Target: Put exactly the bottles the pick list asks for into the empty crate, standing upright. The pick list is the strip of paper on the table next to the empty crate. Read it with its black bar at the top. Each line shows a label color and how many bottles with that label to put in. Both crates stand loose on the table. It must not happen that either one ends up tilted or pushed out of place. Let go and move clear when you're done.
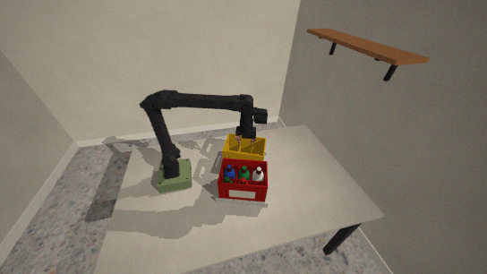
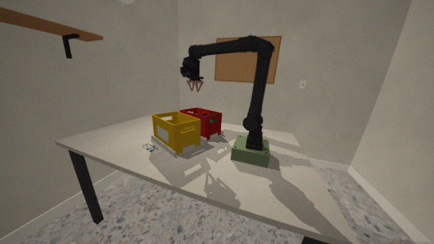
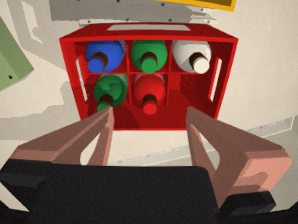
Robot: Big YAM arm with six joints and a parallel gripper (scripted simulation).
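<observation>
"Bottles first: how do they point?"

"Upright, long axes vertical, caps up, all inside the red crate (image 1: pixel 261 189) (image 2: pixel 212 128) (image 3: pixel 90 32). Blue bottle (image 1: pixel 229 173) (image 3: pixel 105 54), green bottle (image 1: pixel 243 174) (image 3: pixel 149 55) and white bottle (image 1: pixel 258 175) (image 3: pixel 192 55) line its side facing the yellow crate (image 1: pixel 243 156) (image 2: pixel 187 137) (image 3: pixel 220 4); a second green bottle (image 1: pixel 227 180) (image 3: pixel 110 91) and red bottle (image 1: pixel 243 181) (image 3: pixel 149 91) fill cells in its other row."

"And the crates themselves?"

"Long sides roughly parallel, yellow just beside red. Both are boxy, smooth, plastic-looking, with handle slots and pale rectangular labels."

"Paper?"

"Pick list (image 2: pixel 150 147), flat beyond the yellow crate from the red one, too blurred to read."

"What about the gripper (image 1: pixel 246 141) (image 2: pixel 195 91) (image 3: pixel 149 113)?"

"Well above the red crate's rim, pointing down, its tapered, pinkish frame-shaped fingers apart, with nothing between them. Rounded bottle shoulders show glossy below."
</observation>
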